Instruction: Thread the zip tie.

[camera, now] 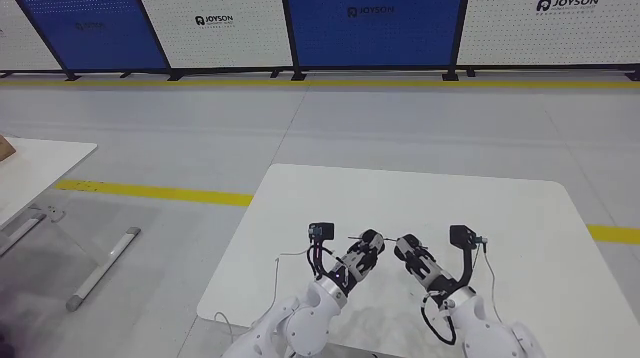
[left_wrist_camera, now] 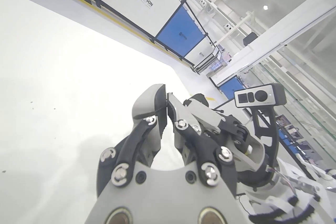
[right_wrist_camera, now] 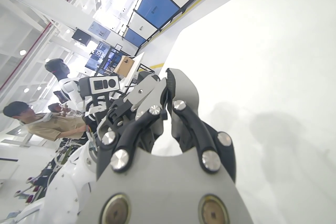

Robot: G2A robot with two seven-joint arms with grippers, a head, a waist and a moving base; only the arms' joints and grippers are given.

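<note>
Both grippers hover tip to tip over the near part of the white table (camera: pixel 450 198). A thin black zip tie (camera: pixel 388 238) runs between them. My left gripper (camera: pixel 373 240) is shut, and the zip tie (left_wrist_camera: pixel 159 110) crosses one of its pads as a dark strip. My right gripper (camera: pixel 402 246) is also shut; in its wrist view the zip tie (right_wrist_camera: pixel 165 101) runs between the pads, with a small black piece just below them. The right gripper (left_wrist_camera: pixel 195 101) faces the left gripper (left_wrist_camera: pixel 167 101) closely, their tips almost touching.
Another white table (camera: pixel 30 168) stands off to the left across a strip of floor. Blue and white partition panels (camera: pixel 370 8) line the back, behind a yellow floor line (camera: pixel 150 192).
</note>
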